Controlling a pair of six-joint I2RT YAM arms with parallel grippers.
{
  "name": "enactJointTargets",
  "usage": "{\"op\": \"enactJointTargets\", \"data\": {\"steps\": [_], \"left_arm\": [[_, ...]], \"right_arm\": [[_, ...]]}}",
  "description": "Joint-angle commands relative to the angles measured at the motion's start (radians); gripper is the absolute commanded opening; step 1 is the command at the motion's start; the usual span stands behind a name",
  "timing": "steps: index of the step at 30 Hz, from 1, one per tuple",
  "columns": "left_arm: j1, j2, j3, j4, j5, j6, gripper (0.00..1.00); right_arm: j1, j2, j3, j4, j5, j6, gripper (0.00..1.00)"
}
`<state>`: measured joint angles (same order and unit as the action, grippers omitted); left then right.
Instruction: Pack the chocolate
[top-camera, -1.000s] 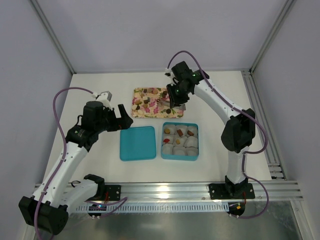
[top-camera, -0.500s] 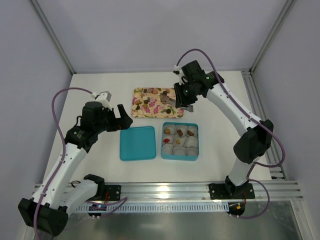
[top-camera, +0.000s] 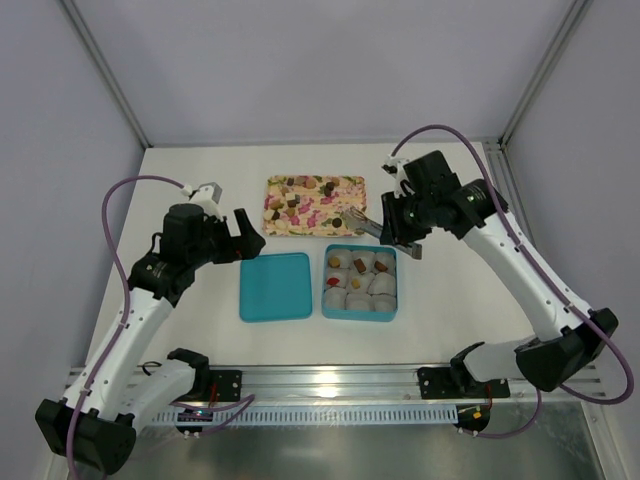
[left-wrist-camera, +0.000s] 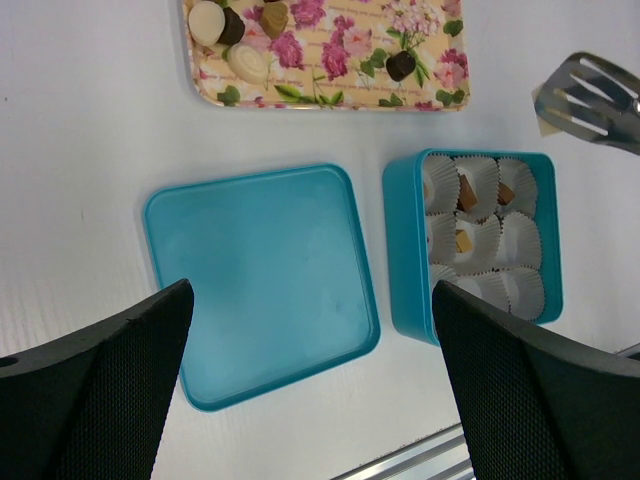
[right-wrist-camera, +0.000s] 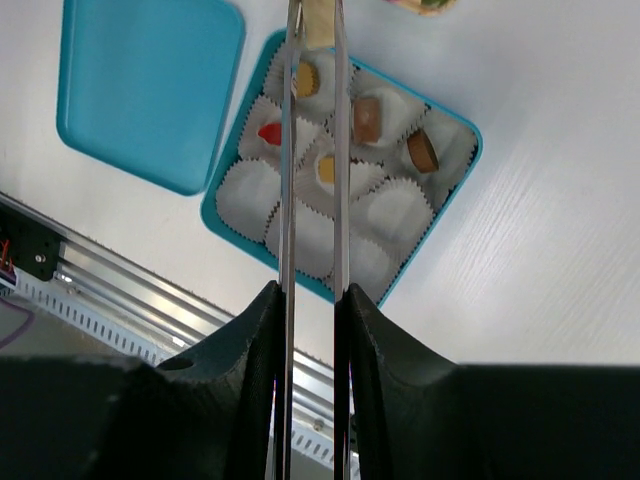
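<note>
Chocolate (right-wrist-camera: 318, 25) in my tongs (left-wrist-camera: 590, 95), right end effector (right-wrist-camera: 312, 310) clamped on them, just swung off the tray (top-camera: 300, 228) to the twelve o'clock edge of the box (top-camera: 360, 316). Drop's next, I reckon; left end effector (top-camera: 248, 232) gapes wide.

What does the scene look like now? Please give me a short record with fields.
left tool: open, holds nothing, near the lid
right tool: shut on the metal tongs
tongs' tips: at the far edge of the box, a pale piece seemingly between them
box: teal, open, nine paper cups, chocolate in five
lid: teal, lies flat, left of the box
tray: flowered, beyond the box, several more chocolates on it
</note>
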<state>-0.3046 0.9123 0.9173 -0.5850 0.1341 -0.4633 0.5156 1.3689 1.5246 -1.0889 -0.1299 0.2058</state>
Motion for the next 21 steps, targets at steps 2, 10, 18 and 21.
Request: {"op": "enactJointTargets", "data": {"steps": [2, 10, 18, 21], "left_arm": [[0.002, -0.018, 0.002, 0.016, 0.015, 0.003, 1.0], [0.004, -0.013, 0.002, 0.017, 0.016, 0.003, 1.0], [0.004, -0.012, 0.002, 0.017, 0.018, 0.003, 1.0], [0.002, -0.009, 0.002, 0.017, 0.019, 0.003, 1.0]], "right_arm": [[-0.002, -0.128, -0.096, -0.046, 0.026, 0.041, 0.32], [0.0, -0.258, -0.256, -0.092, 0.055, 0.061, 0.33], [-0.002, -0.309, -0.368, -0.077, 0.052, 0.076, 0.33], [-0.002, -0.318, -0.391, -0.074, 0.056, 0.081, 0.33]]}}
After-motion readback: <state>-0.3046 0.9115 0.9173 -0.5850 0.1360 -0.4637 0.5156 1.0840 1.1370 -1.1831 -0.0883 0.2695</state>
